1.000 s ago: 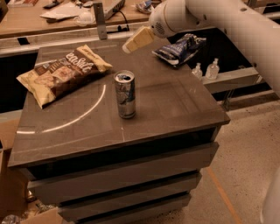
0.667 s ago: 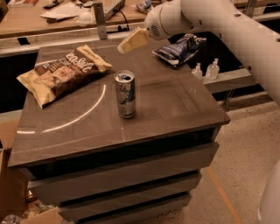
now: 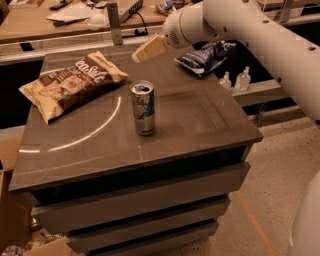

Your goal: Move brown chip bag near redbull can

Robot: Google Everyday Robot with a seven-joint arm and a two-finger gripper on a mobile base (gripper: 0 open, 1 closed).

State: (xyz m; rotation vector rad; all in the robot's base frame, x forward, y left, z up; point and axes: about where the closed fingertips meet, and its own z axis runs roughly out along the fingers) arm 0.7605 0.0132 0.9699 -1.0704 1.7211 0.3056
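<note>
The brown chip bag (image 3: 72, 84) lies flat at the back left of the dark table top (image 3: 200, 115). The redbull can (image 3: 143, 107) stands upright near the table's middle, to the right of the bag and nearer the front. My gripper (image 3: 145, 50), cream-coloured on a white arm, hovers above the back of the table. It is just right of the bag's upper end and behind the can. It touches neither and holds nothing that I can see.
A smaller dark blue bag (image 3: 205, 56) lies at the table's back right corner under the arm. Two small bottles (image 3: 235, 80) stand on a lower shelf to the right. A cluttered counter (image 3: 75, 12) runs behind. A cardboard box (image 3: 10, 200) sits at the lower left.
My gripper has moved a little to the left and slightly down, toward the brown chip bag. The bag and the can have not moved.
</note>
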